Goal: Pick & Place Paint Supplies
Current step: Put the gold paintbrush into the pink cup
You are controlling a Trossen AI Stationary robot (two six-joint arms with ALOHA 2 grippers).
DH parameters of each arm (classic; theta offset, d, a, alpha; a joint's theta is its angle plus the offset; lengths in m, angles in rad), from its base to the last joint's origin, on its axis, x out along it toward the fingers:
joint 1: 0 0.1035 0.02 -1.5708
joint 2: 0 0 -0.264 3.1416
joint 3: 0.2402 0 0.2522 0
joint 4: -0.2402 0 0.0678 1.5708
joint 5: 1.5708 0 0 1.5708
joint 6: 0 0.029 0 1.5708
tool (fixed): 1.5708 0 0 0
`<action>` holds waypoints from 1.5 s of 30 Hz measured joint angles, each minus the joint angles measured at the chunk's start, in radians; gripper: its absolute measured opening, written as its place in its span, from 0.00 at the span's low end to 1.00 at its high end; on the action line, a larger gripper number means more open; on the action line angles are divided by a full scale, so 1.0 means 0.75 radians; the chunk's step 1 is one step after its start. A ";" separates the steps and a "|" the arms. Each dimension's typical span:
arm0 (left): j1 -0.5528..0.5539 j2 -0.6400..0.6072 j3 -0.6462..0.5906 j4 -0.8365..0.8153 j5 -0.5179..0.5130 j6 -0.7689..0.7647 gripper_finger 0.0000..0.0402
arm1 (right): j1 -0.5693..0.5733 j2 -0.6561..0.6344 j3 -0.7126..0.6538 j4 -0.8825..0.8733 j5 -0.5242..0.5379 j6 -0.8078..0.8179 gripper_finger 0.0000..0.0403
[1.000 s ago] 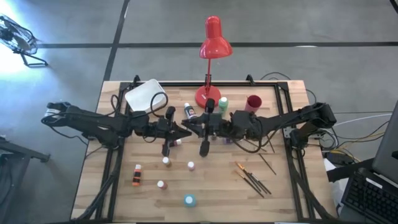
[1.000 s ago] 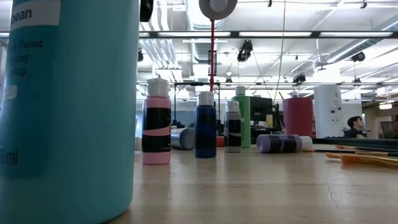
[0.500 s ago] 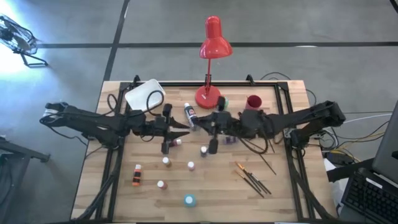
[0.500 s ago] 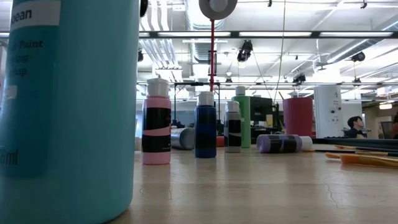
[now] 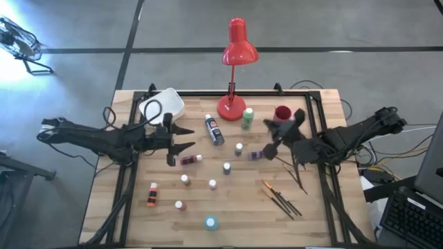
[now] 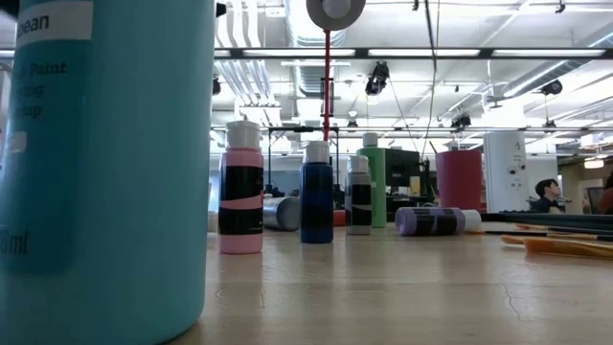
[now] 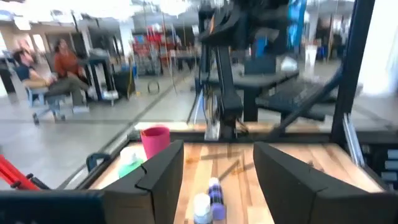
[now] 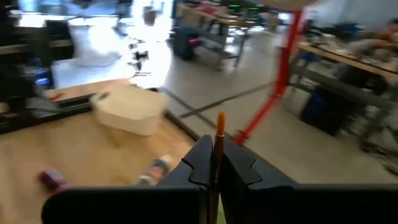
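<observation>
Gripping a thin orange-tipped wooden paintbrush [image 8: 219,134] between clenched fingers, the right gripper [image 5: 273,129] hovers near the dark red cup [image 5: 282,113]. Left gripper [image 5: 187,137] hangs with fingers spread above the wooden tabletop [image 5: 235,207], just beside a lying dark red paint bottle [image 5: 188,160].

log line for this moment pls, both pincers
left pincer: open, empty, beside white tub | right pincer: shut on paintbrush, near red cup
</observation>
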 joint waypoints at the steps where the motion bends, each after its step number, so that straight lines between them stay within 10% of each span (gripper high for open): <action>1: 0.000 -0.010 -0.052 0.081 -0.003 0.003 0.50 | -0.021 -0.040 -0.043 0.015 0.020 0.004 0.02; 16: 0.000 -0.033 -0.286 0.507 -0.029 0.111 0.50 | -0.422 -0.474 -0.674 0.636 0.012 -0.224 0.02; 45: 0.000 -0.031 -0.285 0.499 -0.029 0.119 0.50 | -0.887 -0.262 -0.903 0.843 -0.381 -0.169 0.02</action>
